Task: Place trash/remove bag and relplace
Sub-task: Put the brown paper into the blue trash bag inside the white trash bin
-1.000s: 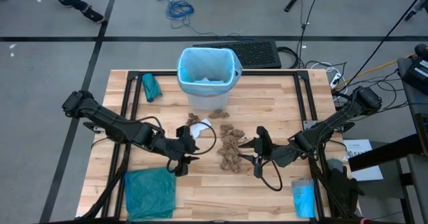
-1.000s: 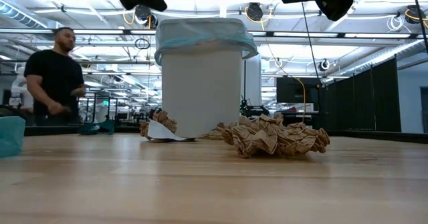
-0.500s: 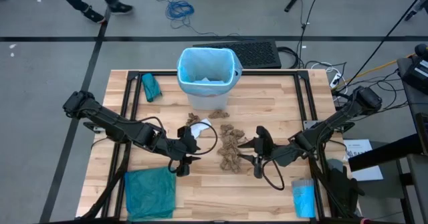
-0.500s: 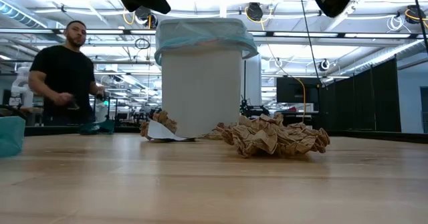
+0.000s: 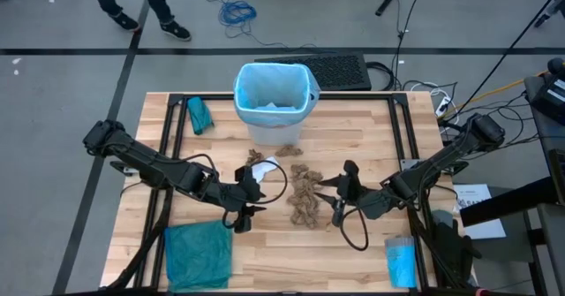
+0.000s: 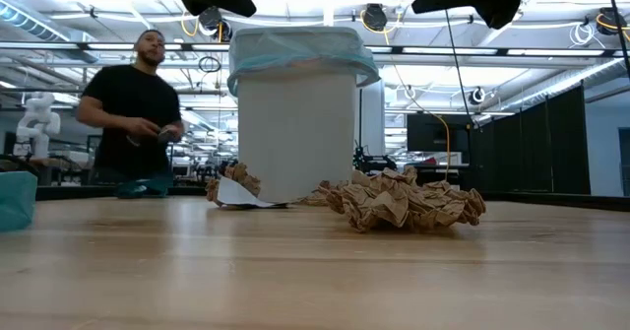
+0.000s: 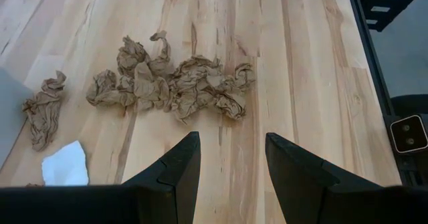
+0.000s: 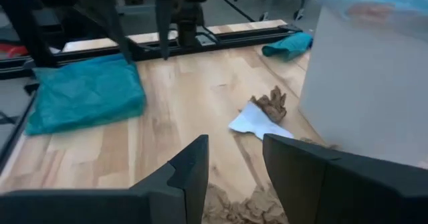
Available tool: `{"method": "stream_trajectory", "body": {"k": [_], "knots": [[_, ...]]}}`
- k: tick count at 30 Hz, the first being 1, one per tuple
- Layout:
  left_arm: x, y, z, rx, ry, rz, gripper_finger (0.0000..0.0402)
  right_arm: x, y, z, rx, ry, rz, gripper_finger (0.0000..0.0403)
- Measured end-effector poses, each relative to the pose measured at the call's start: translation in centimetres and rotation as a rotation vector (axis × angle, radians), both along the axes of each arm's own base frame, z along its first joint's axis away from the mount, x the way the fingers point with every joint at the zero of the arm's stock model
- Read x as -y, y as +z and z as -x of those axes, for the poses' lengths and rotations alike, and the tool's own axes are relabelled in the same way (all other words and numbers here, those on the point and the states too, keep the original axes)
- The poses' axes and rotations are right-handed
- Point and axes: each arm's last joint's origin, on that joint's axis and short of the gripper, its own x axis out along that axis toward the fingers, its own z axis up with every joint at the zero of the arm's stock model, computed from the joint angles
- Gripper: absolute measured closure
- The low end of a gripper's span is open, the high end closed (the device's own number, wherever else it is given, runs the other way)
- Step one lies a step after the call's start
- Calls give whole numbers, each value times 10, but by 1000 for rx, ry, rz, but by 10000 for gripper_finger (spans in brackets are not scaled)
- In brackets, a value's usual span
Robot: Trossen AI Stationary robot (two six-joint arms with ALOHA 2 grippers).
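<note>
The white bin (image 5: 274, 93) stands at the table's far middle, lined with the light blue bag (image 5: 265, 86), whose rim is folded over the bin's top (image 6: 300, 49). Crumpled brown paper trash (image 5: 305, 197) lies in a heap at the table's middle. Smaller scraps (image 5: 287, 148) and a white scrap (image 5: 267, 168) lie near the bin's foot. My left gripper (image 5: 250, 201) hovers open to the left of the heap, which shows beyond its fingers (image 7: 177, 83). My right gripper (image 5: 334, 194) hovers open to the right of the heap and points toward the table's left side.
A folded dark teal bag (image 5: 199, 254) lies at the near left. A small teal bundle (image 5: 199, 115) lies at the far left, and a bright blue roll (image 5: 400, 262) at the near right. Black frame rails (image 5: 168, 146) border the table. A person (image 6: 133, 108) walks beyond the far edge.
My right gripper has swung its fingers a little toward the table's far edge, toward the bin, while staying in place above the table. The person behind the table has walked toward the right.
</note>
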Motion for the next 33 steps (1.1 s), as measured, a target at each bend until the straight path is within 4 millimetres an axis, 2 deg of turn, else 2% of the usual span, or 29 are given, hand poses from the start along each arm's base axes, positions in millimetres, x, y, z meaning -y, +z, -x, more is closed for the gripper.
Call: {"method": "stream_trajectory", "body": {"k": [12, 17, 27, 33], "knots": [[0, 0, 0, 0, -1, -1, 237, -2, -1, 0, -8, 34, -55, 268], [-1, 0, 0, 2, 8, -8, 237, -5, -4, -1, -39, 120, -109, 268], [-2, 0, -1, 12, 34, -31, 237, -12, -31, -13, -132, 117, -138, 268], [-2, 0, -1, 14, 40, -36, 237, -6, -42, -22, -160, 78, -123, 268]]}}
